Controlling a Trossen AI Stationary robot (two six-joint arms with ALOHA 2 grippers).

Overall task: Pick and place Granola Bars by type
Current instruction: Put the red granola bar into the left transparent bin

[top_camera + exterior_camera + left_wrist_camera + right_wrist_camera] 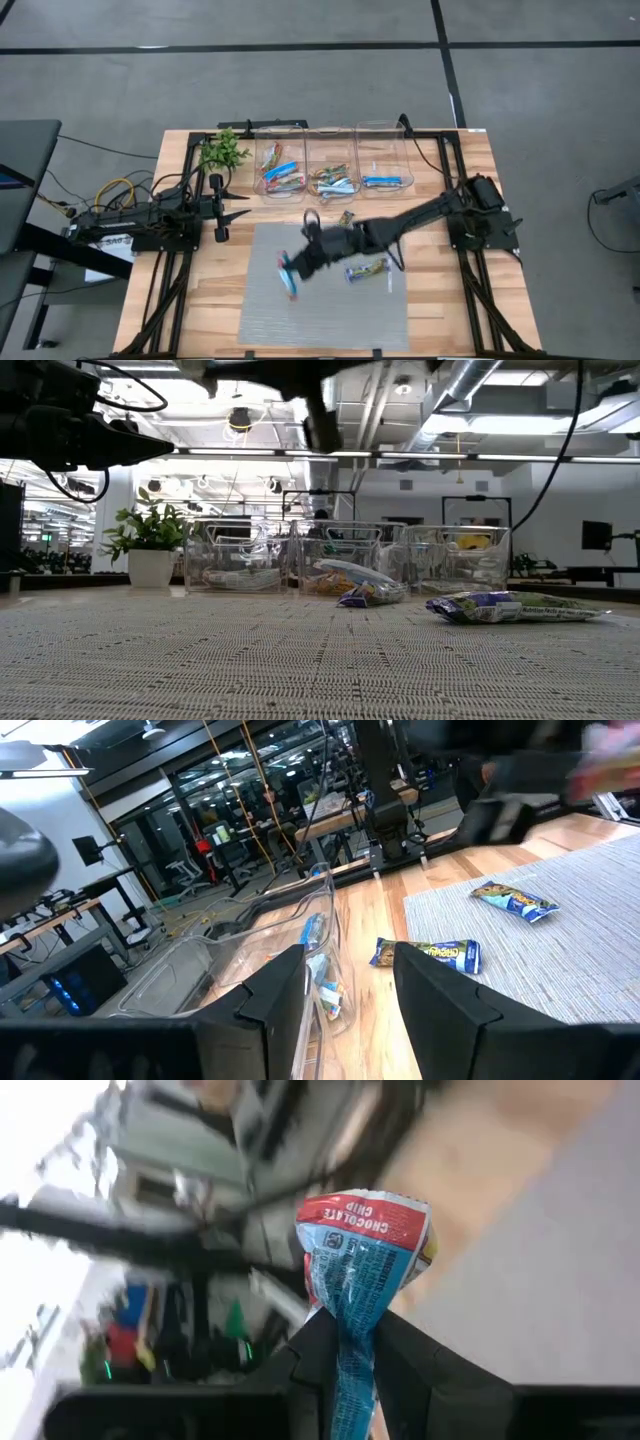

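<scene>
My right gripper (300, 266) reaches out over the grey mat (330, 310) and is shut on a blue granola bar with a red end (362, 1245), held above the mat's left half (288, 277). Two more bars lie flat on the mat: one near its middle right (367, 270), one at its far edge (347, 218). Three clear bins (332, 170) with sorted bars stand in a row beyond the mat. My left gripper (350, 1010) waits open at the table's left side (232, 213), level, with nothing between its fingers. My right gripper pinches the blue bar's wrapper between its two fingers (400, 1360) at a crumpled stretch (352, 1342) back from the red end. The red end sticks out past the fingertips. The bar is lifted clear of the mat.
A small green plant (222, 150) in a white pot stands left of the bins. The black frame rails (455, 170) run along both sides of the wooden table. In the low view the two loose bars (515, 606) (365, 595) lie in front of the bins.
</scene>
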